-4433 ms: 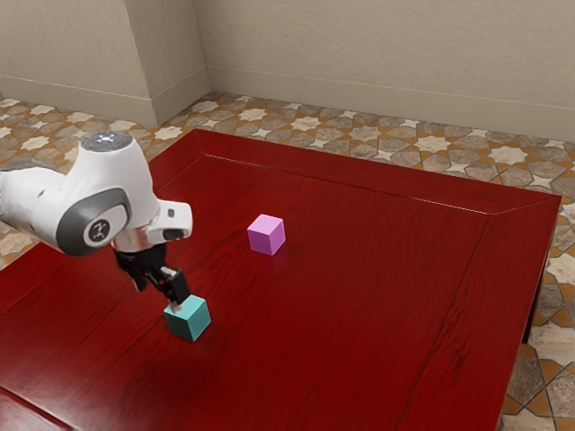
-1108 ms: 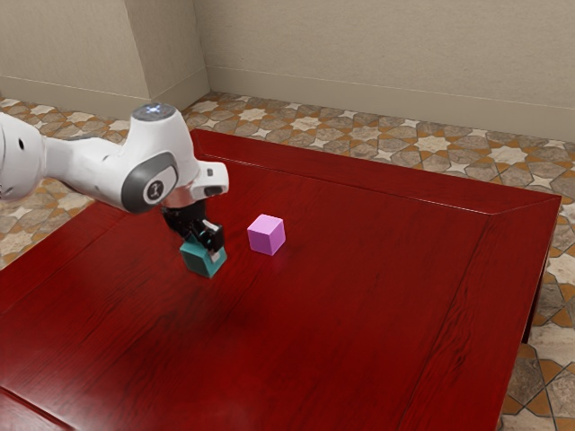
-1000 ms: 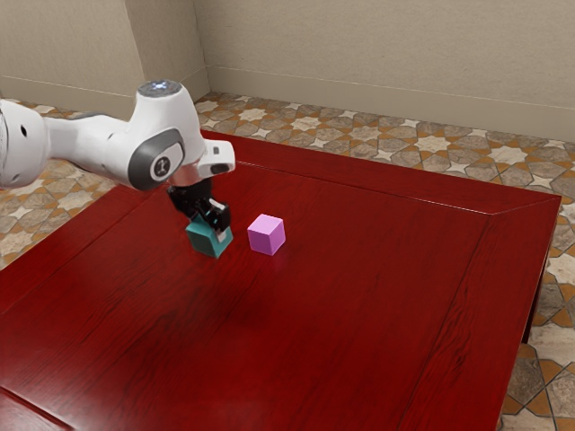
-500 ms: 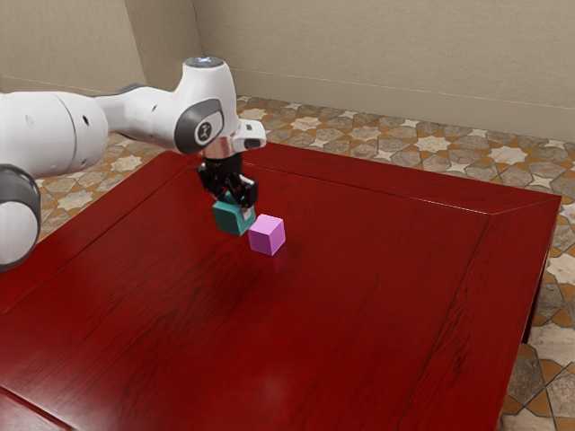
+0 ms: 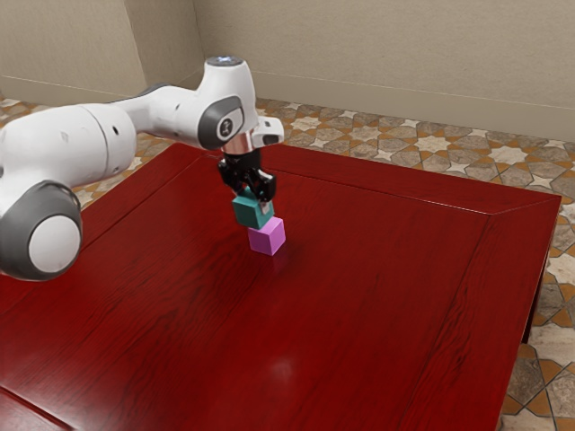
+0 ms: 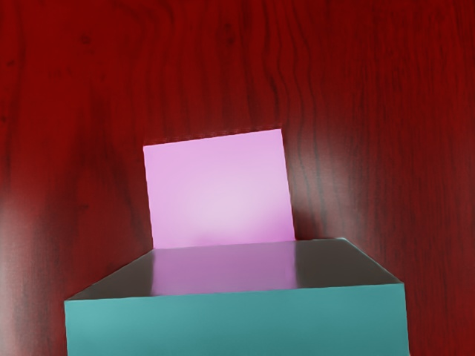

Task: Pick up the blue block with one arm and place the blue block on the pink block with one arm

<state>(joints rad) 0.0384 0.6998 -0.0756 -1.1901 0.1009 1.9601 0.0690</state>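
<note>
Gripper [image 5: 254,196] at the end of the white arm [image 5: 99,135], pointed down over the red table [image 5: 404,296]. Clamped on the blue block [image 5: 251,213], with black fingers [image 5: 266,186] pressed against two opposite sides and spread no wider than the block itself. Carries that block off the table, directly over the pink block [image 5: 268,238] and slightly toward the exterior view's left of it. Looks very close to the pink top face in the exterior view, with the teal lower edge meeting the pink upper edge; impossible to tell whether touching or just apart. Not squared with the pink block below, but turned a little against it. Rests flat on the tabletop, the pink block, in the far half of the table, well apart from every edge. Comes in from the exterior view's left, the arm, with its large grey-capped joint low at that side and its wrist bent above the two blocks. Beyond the table, patterned tile floor [image 5: 431,144] and a plain beige wall [image 5: 377,45]. From the wrist camera: blue block [image 6: 237,319] close under the hand, teal top face toward the camera and a dark glossy side face tinted with a pink reflection. Past it, pink block [image 6: 219,189] with its square top face in view, partly covered by the held block. Around both, dark red wood grain of the table [image 6: 386,111].
</note>
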